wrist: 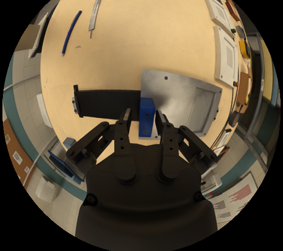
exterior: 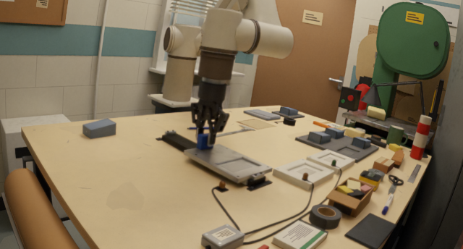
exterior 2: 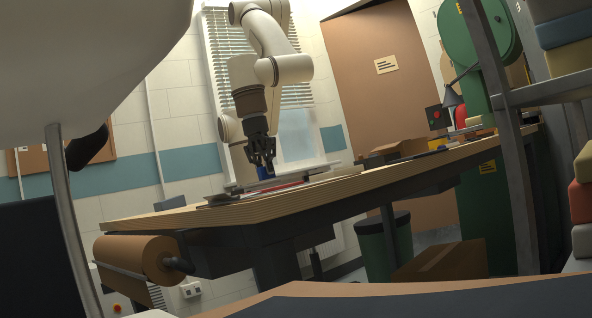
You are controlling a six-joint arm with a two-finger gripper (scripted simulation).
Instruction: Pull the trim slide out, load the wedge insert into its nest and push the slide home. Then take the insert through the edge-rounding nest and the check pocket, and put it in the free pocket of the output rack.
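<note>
The blue handle block (wrist: 146, 116) of the trim slide (exterior: 227, 163) stands right under my gripper (wrist: 144, 118), which is open and holds nothing, with one finger on either side of the block. The grey slide plate carries a square recessed nest (exterior: 238, 165), and a dark rail (exterior: 177, 140) runs out behind the handle. The grey-blue wedge insert (exterior: 99, 128) lies far off near the left rear of the table. Two white nest plates (exterior: 303, 173) (exterior: 331, 159) sit to the right of the slide. The dark output rack (exterior: 338, 142) behind them holds several grey-blue blocks.
A black cable (exterior: 253, 220) runs from the slide's front end to a small grey box (exterior: 222, 237) near the front edge. A cardboard box of bits (exterior: 350, 196), a tape roll (exterior: 325, 215), scissors (exterior: 394, 182) and a mug (exterior: 395, 135) crowd the right side.
</note>
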